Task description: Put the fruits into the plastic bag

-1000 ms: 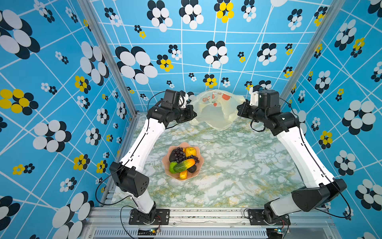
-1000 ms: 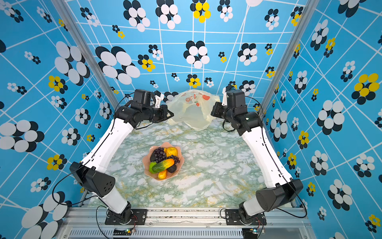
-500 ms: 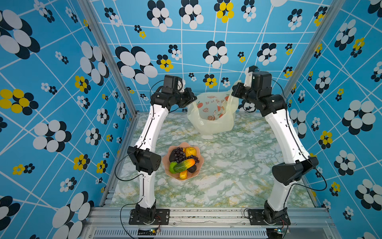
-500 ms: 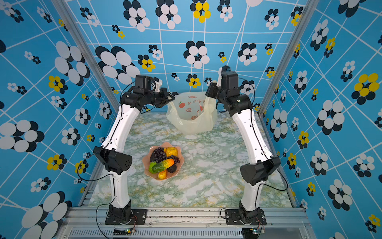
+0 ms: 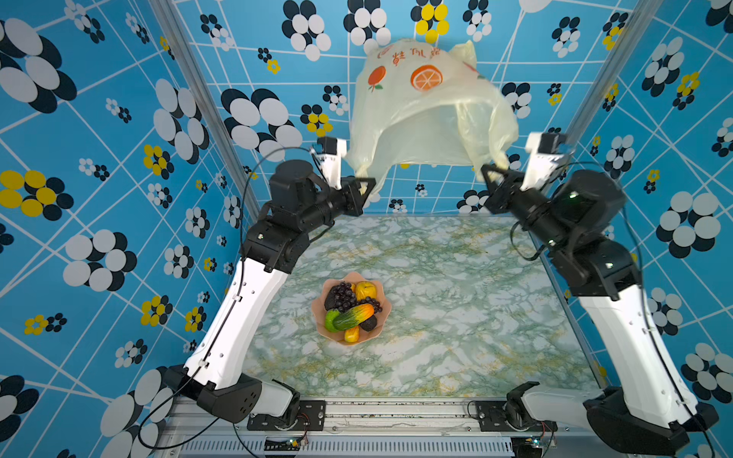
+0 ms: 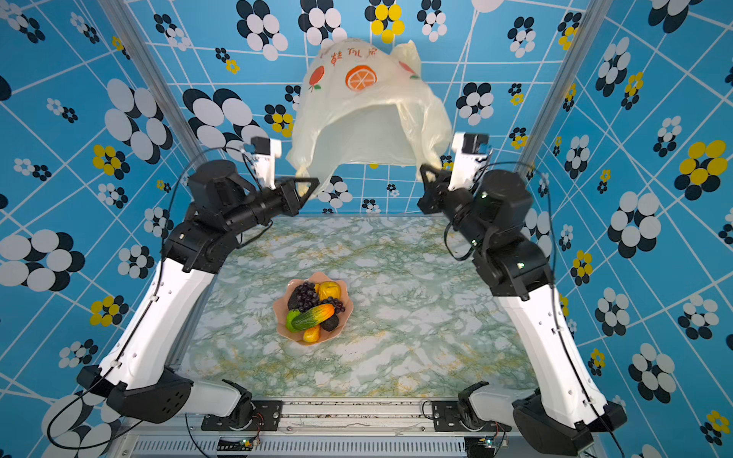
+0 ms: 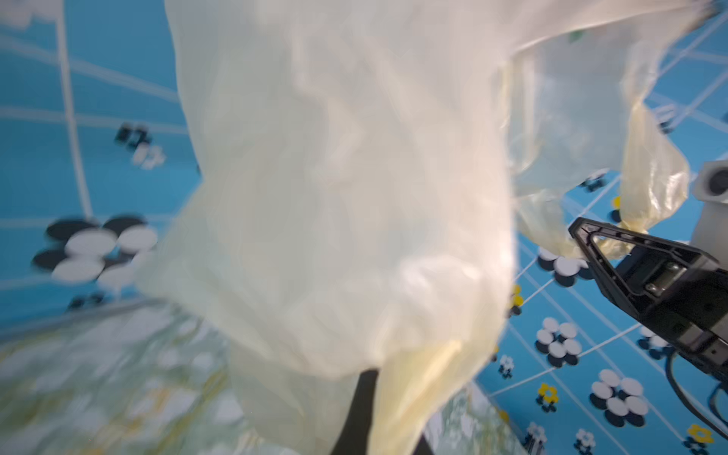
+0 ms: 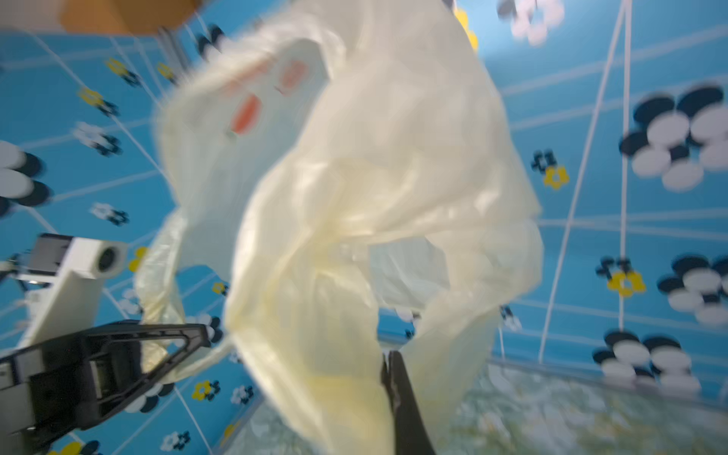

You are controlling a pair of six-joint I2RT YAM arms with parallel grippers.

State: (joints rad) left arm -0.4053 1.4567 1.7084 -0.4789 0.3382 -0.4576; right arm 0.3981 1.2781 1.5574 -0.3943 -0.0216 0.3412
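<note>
You're holding the plastic bag [image 5: 428,115] [image 6: 369,119] up in the air w/ both arms, above the counter's [image 5: 456,301] far edge. L gripper [image 5: 367,185] is pinching one handle, jaws pressed together on the film. R gripper [image 5: 487,172] is doing the same w/ the other handle, and the left wrist view is showing bunched plastic caught in its tip. The bag's mouth is gaping open btwn them. Its body is ballooning up above both grippers in front of the rear wall, printed orange slices uppermost.

The fruits [image 5: 351,309] are sitting piled in the pink bowl [image 5: 317,313] on the counter, left of ctr, approx midway btwn far & near edges, well apart from the bag. The mango [image 5: 353,317] is lying across the pile, w/ the grape bunch [image 5: 344,295] just behind it & the lime [image 5: 330,320] touching its green end.
</note>
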